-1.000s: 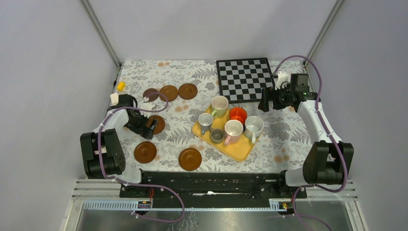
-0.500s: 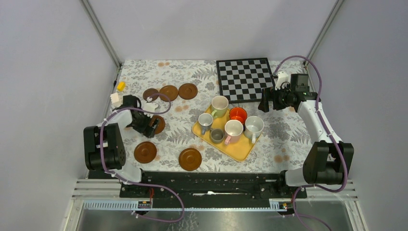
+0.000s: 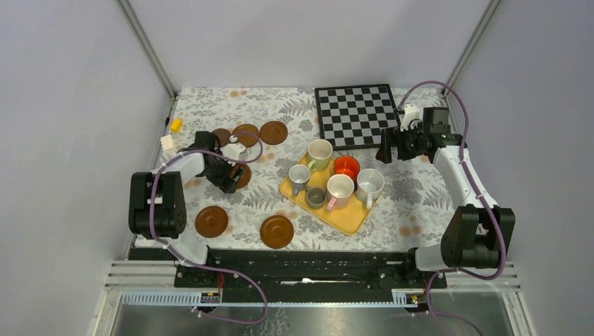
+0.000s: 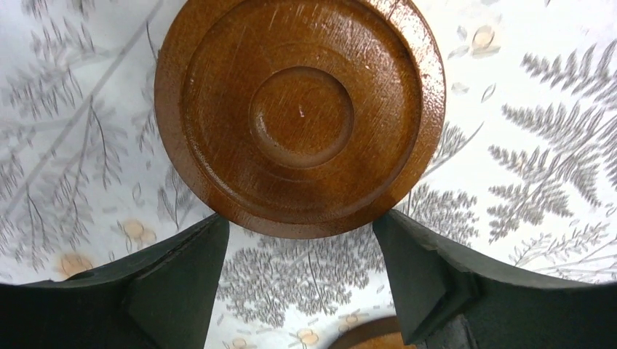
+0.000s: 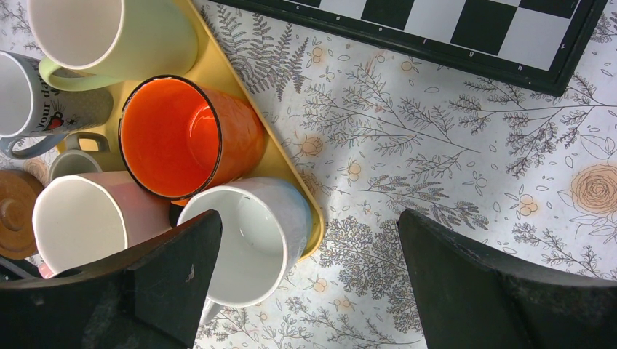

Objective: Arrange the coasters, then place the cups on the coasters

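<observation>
Several dark-brown coasters lie on the left of the floral cloth. One coaster (image 3: 242,174) (image 4: 300,109) lies just ahead of my left gripper (image 3: 231,178) (image 4: 300,229). Its jaws stand apart, and the fingertips (image 4: 207,236) meet the coaster's near rim on both sides. Three coasters (image 3: 246,134) form a row behind it, and two more lie nearer, one (image 3: 211,221) to the left of the other (image 3: 277,231). The cups stand on the yellow tray (image 3: 352,218): pale green (image 3: 320,152), orange-red (image 3: 346,166) (image 5: 174,134), white (image 3: 369,183) (image 5: 251,240), pinkish (image 3: 340,189), blue-grey (image 3: 299,175), grey-brown (image 3: 315,197). My right gripper (image 3: 385,150) (image 5: 307,222) hangs open beside the tray, holding nothing.
A chessboard (image 3: 355,114) lies at the back, right of centre. A small yellow piece (image 3: 176,125) and a small white piece (image 3: 168,143) sit near the left edge. Grey walls close in the table on three sides.
My left gripper has swung right and slightly back with its jaws narrowing, and the coaster at its tips has shifted right with it. The right arm has not moved.
</observation>
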`<state>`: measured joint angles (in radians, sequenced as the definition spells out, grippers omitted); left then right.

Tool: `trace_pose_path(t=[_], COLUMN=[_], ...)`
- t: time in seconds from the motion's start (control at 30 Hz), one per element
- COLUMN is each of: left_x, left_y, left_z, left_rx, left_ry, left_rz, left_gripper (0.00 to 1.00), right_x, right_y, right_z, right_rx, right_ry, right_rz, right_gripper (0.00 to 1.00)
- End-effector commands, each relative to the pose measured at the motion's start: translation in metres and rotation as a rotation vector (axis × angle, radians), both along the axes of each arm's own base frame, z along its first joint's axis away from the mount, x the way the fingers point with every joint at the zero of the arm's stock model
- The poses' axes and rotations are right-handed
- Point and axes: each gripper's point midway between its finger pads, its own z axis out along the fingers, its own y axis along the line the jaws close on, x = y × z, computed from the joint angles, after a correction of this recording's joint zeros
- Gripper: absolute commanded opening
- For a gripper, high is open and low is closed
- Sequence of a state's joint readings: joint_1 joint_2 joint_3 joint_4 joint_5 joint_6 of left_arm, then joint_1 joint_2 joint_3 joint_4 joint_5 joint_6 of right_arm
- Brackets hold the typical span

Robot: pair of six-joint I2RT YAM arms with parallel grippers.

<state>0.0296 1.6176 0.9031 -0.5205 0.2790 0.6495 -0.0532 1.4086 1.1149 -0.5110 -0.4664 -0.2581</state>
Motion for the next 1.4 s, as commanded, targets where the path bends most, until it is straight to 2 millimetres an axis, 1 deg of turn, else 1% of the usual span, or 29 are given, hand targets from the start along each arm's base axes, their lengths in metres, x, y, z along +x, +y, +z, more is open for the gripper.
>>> trace_pose_path(t=[0.0, 0.17, 0.3, 0.43, 0.63, 0.8, 0.9, 1.0, 1.1, 1.13, 1.2, 1.27, 1.37], left_x=[0.029, 0.047, 0.057, 0.058, 0.059, 0.057, 0.049, 0.034, 0.013, 0.005, -0.012, -0.031, -0.060], left_y=[-0.026, -0.052, -0.072, -0.088, -0.106, -0.110, -0.108, -0.105, -0.096, -0.088, -0.073, -0.054, -0.025], left_z=[-0.001, -0.002, 0.000, -0.001, -0.001, 0.001, 0.009, 0.032, 0.055, 0.063, 0.067, 0.066, 0.058], left_rx=[-0.024, -0.031, -0.039, -0.030, -0.025, -0.024, -0.028, -0.042, -0.052, -0.046, -0.020, 0.002, 0.030], left_ry=[-0.040, -0.053, -0.062, -0.067, -0.072, -0.068, -0.054, -0.076, -0.083, -0.091, -0.069, -0.035, 0.024], left_rz=[-0.049, -0.082, -0.113, -0.160, -0.202, -0.206, -0.193, -0.173, -0.150, -0.139, -0.120, -0.101, -0.065], left_gripper=[0.79, 0.78, 0.78, 0.78, 0.78, 0.78, 0.80, 0.87, 0.95, 0.97, 0.99, 0.99, 0.99], right_x=[0.000, -0.001, -0.001, -0.001, -0.001, -0.001, -0.002, -0.001, -0.002, -0.002, -0.002, -0.002, -0.003], right_y=[0.002, 0.002, 0.001, 0.001, 0.001, 0.001, 0.001, 0.001, 0.002, 0.002, 0.002, 0.002, 0.003], right_z=[0.013, 0.012, 0.011, 0.011, 0.010, 0.010, 0.010, 0.011, 0.010, 0.011, 0.011, 0.011, 0.012], right_rx=[0.012, 0.009, 0.006, 0.002, 0.001, 0.001, 0.002, 0.004, 0.007, 0.008, 0.009, 0.009, 0.010], right_ry=[-0.036, -0.034, -0.034, -0.034, -0.031, -0.033, -0.030, -0.033, -0.030, -0.032, -0.032, -0.033, -0.033], right_rz=[0.017, 0.016, 0.016, 0.016, 0.017, 0.018, 0.017, 0.018, 0.020, 0.021, 0.022, 0.024, 0.027], right_gripper=[0.98, 0.98, 0.98, 0.98, 0.98, 0.98, 0.98, 0.98, 0.98, 0.98, 0.98, 0.98, 0.98])
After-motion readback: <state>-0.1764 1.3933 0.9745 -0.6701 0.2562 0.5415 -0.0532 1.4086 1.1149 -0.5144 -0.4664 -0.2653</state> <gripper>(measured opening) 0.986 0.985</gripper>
